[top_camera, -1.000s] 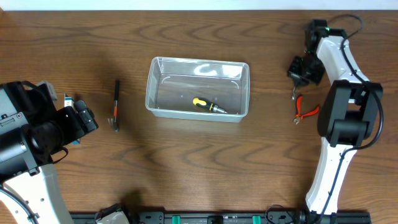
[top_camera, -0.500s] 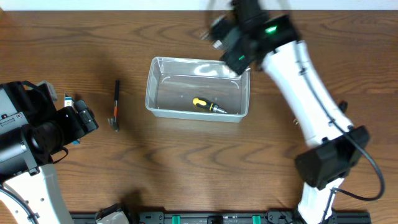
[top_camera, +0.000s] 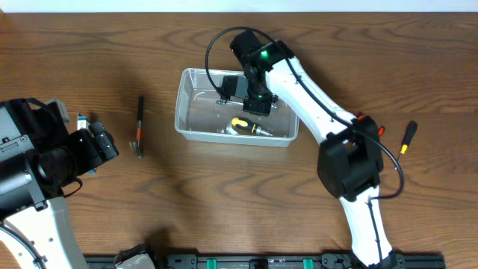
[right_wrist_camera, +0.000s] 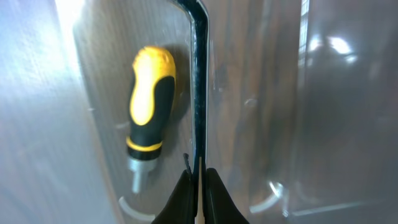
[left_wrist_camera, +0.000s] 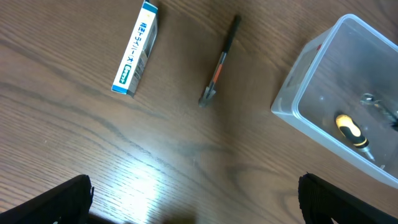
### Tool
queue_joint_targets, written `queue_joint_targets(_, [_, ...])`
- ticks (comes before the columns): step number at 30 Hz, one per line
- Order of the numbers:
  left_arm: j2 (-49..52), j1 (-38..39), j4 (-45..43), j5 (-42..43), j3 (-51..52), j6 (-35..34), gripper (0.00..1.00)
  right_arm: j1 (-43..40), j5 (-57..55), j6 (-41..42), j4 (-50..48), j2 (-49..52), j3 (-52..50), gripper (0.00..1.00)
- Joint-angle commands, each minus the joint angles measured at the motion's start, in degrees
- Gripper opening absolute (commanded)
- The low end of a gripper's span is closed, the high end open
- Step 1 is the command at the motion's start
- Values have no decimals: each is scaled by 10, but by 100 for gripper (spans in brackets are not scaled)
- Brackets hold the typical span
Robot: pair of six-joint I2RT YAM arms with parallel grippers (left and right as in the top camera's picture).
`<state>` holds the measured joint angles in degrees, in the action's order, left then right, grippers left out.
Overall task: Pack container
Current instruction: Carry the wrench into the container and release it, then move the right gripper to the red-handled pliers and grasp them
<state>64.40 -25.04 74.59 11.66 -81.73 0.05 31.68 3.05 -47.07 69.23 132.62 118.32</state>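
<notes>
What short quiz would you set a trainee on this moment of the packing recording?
1. True or false: the container is empty.
2. Which claw is over the container? A) left B) right C) neither
3. What does the right claw grip?
Key: 1 false, a yellow-black screwdriver lies in it. 2 B. 3 a thin dark metal bar.

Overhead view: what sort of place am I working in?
Probably a robot test bench: left arm and right arm over a wood-grain table, right jaws gripping a thin metal tool, a clear container holding a screwdriver.
</notes>
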Motion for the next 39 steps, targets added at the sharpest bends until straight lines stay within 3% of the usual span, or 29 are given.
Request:
queue_joint_targets(1, [-2,-3,2,2,-8,8,98,-16,14,-2,-1,18,0,3])
queue_joint_targets(3, [-2,-3,2,2,-8,8,98,-21,26,-1,0,23,0,4])
queue_joint_targets(13, [-2,-3,2,2,-8,8,98,-24,37,10,1,24,0,30])
queue_joint_targets(23, [-2,-3,2,2,-8,8,98,-24,5,93,-9,-59,33,32])
queue_joint_targets(25, [-2,-3,2,2,-8,8,98,-31,-51,161,-13,-99,47,37])
queue_joint_targets(26, [-2,-3,2,2,-8,8,98,-38,-83,210,-14,-122,51,50])
queue_joint_targets(27, [-2,-3,2,2,-8,8,98,-47,-108,255,-13,-140,53,99])
queue_joint_targets(34, [-2,-3,2,2,-8,8,98,-196,-148,623,80,-254,53,99])
queue_joint_targets(37, [-2,-3,2,2,-8,8,98,-279,-148,725,143,-274,53,99])
queue_joint_targets(39, [-2,-3,2,2,-8,8,98,-323,-148,750,172,-278,53,99])
